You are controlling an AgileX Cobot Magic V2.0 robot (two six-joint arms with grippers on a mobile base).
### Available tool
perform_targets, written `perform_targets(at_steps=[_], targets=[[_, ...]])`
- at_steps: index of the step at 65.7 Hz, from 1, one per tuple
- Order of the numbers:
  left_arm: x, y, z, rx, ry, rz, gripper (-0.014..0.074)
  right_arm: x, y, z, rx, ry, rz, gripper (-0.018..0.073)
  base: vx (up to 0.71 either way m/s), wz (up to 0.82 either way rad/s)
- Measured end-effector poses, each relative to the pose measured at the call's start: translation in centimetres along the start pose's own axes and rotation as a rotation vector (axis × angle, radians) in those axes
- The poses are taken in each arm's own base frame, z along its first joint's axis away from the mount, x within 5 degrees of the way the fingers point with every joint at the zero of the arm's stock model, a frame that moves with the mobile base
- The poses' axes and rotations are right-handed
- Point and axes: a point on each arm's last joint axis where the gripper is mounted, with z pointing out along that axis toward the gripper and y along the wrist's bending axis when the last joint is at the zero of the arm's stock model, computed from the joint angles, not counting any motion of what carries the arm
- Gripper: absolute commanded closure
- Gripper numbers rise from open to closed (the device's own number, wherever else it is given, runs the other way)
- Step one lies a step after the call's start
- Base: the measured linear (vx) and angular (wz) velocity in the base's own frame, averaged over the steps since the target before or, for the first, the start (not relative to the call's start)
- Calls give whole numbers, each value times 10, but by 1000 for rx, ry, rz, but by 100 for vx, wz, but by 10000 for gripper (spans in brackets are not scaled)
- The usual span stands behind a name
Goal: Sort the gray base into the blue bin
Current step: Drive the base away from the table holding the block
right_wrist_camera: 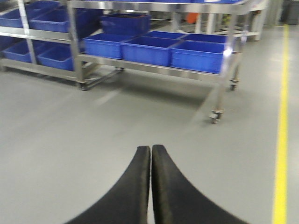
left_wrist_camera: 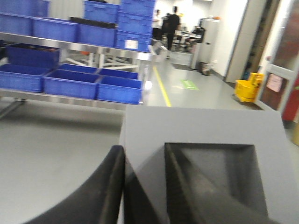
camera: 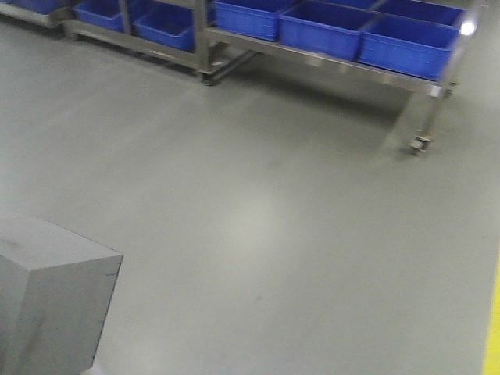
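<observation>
Pinching gray base (left_wrist_camera: 201, 126) wall, left gripper (left_wrist_camera: 145, 156) — recess facing its camera, right gripper (right_wrist_camera: 151, 151) closed, empty

A steel rack (left_wrist_camera: 70, 97) with 2 tiers is seen on a smooth grey floor (left_wrist_camera: 46, 149). Just right of the rack's end, 1 yellow line (left_wrist_camera: 162, 88) is painted along the floor, with a green marking (left_wrist_camera: 189, 84) beyond it. Well right of the rack, a yellow mop bucket (left_wrist_camera: 246, 90) is parked. Far behind the rack, 1 dark-clothed person (left_wrist_camera: 174, 23) is seen.
</observation>
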Motion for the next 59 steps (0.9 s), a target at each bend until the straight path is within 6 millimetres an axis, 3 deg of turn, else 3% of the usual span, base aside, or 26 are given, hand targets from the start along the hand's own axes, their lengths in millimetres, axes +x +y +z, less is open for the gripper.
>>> perform_targets(at_steps=[59], targets=[[0, 0, 0, 0, 1, 0, 603, 0, 0, 0, 0, 0, 0, 564, 9, -61]])
